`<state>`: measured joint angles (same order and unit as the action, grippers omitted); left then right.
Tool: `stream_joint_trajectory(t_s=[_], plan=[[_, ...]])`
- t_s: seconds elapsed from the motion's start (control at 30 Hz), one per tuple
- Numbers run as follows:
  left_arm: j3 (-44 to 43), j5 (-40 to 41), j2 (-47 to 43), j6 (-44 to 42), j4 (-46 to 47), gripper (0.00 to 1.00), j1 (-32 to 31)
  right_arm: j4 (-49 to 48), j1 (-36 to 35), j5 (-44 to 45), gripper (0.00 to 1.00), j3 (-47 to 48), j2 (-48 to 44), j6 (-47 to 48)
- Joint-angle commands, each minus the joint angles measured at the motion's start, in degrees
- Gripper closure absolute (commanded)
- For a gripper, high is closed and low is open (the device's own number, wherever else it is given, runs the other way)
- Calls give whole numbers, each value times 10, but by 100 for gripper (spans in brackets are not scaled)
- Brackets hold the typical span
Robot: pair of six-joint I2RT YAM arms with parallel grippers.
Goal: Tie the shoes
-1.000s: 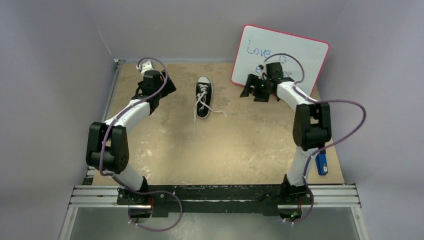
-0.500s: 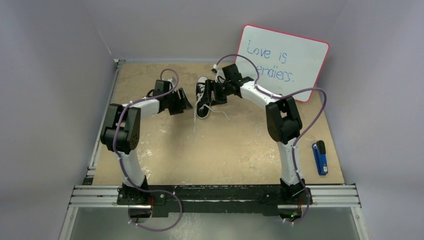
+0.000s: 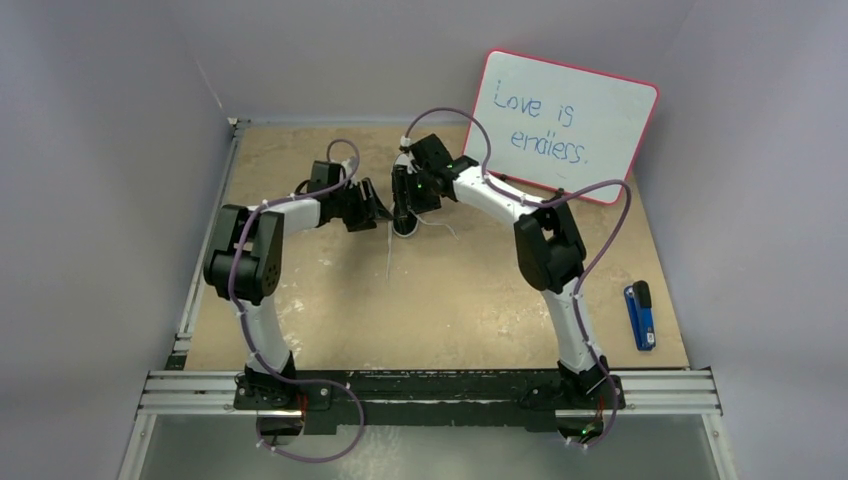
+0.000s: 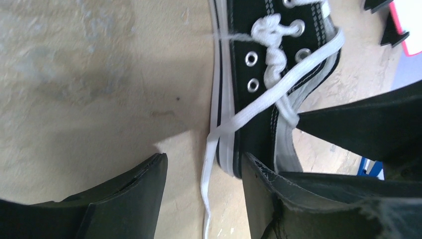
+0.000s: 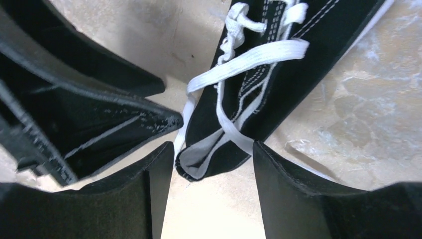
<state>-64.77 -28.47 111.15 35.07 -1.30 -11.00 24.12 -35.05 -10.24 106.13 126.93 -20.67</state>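
A small black sneaker with white laces lies at the far middle of the table, mostly covered by my right gripper. My left gripper is at its left side, and in the left wrist view it is open, straddling a loose white lace beside the shoe's sole without pinching it. From above and the right, my right gripper reaches over the shoe. Seen from the right wrist it is open, with the shoe's open heel end just beyond its fingertips.
A whiteboard with a red rim leans against the back wall on the right. A blue and black tool lies near the table's right edge. One lace end trails toward me. Walls close in on both sides.
Both arms swung inward from the table's sides to the shoe. Both grippers have narrowed somewhat, and the right one has moved off the whiteboard and over the shoe.
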Motion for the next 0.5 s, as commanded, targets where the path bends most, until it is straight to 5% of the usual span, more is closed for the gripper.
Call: stream_joint_trajectory(t_s=[0.0, 0.13, 0.23, 0.37, 0.47], plan=[[27, 47, -41, -24, -72, 42, 7, 41, -19, 46, 37, 37, 13, 8], [52, 73, -82, -19, -83, 40, 18, 37, -30, 54, 32, 19, 1, 5], [69, 68, -103, -23, -86, 39, 19, 62, -33, 94, 38, 21, 5, -1], [105, 50, -129, -20, -78, 38, 18, 58, -34, 103, 84, -1, -12, 27], [120, 46, -147, -26, -93, 38, 18, 84, -35, 56, 97, -18, -31, 41]])
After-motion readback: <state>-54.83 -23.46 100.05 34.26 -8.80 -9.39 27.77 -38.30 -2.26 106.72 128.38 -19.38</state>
